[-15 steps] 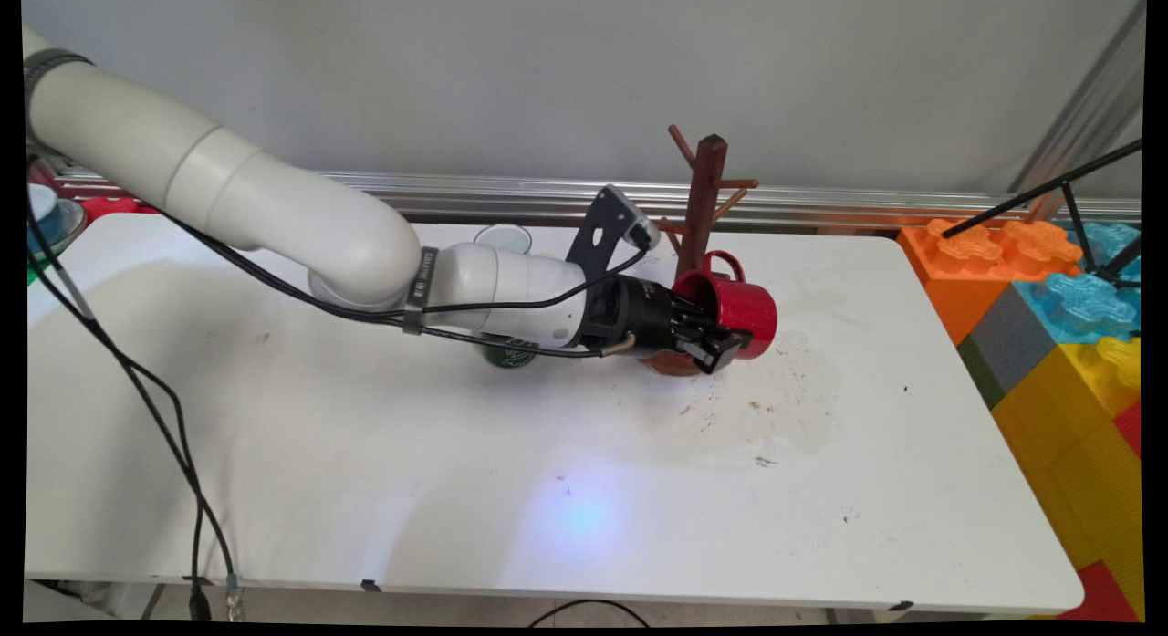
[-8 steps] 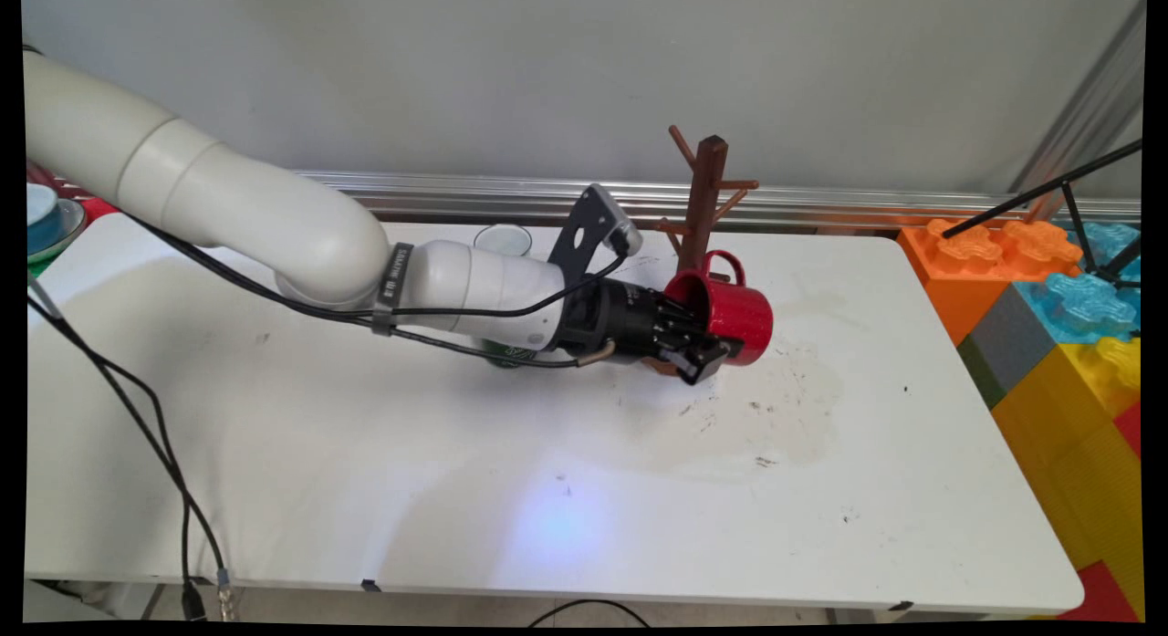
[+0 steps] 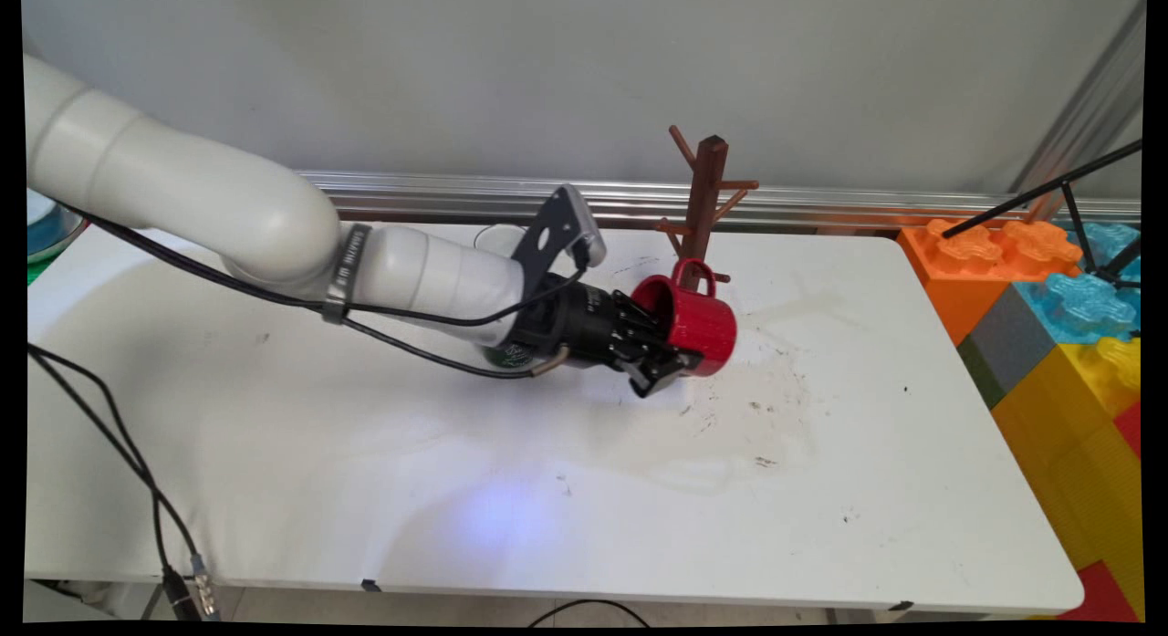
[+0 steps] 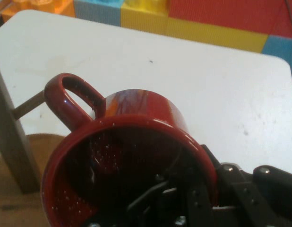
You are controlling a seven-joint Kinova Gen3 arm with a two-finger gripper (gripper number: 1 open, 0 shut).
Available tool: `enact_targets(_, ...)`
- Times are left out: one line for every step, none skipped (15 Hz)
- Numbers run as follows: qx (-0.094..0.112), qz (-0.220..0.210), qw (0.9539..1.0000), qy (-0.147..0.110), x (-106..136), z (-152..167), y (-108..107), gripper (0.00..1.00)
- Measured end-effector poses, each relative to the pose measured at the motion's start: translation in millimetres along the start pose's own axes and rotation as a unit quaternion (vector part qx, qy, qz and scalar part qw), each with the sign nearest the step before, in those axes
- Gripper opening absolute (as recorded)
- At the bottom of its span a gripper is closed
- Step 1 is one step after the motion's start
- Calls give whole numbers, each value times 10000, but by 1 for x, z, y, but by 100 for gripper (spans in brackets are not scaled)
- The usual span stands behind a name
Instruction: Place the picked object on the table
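One red mug [image 3: 693,321], gripper [image 3: 671,362] clamped on its rim, apparently one finger inside; keep handle clear of wooden mug tree [image 3: 704,198].

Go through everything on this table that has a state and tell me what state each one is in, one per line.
gripper: shut on the red mug's rim, one finger inside, one outside.
red mug: held on its side, mouth toward the arm, handle up.
mug tree: upright, no mug on its pegs.
glass: upright behind the arm, mostly hidden.
green cup: under the arm, mostly hidden.
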Motion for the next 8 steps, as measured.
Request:
enact_targets(7,87,9999,-76,2,-7,-1,0)
enact_targets(9,157,9998,-136,3,-14,-2,0)
enact_targets(8,237,9995,-203,5,-21,-2,0)
enact_targets(-1,324,9991,-274,6,-29,-3,0)
enact_targets(-9,399,9986,-347,7,-35,-3,0)
enact_targets(-14,485,9979,-439,8,-42,-4,0)
enact_targets(-18,588,9967,-553,9,-51,-6,0)
enact_targets(-22,660,9958,-635,9,-56,-7,0)
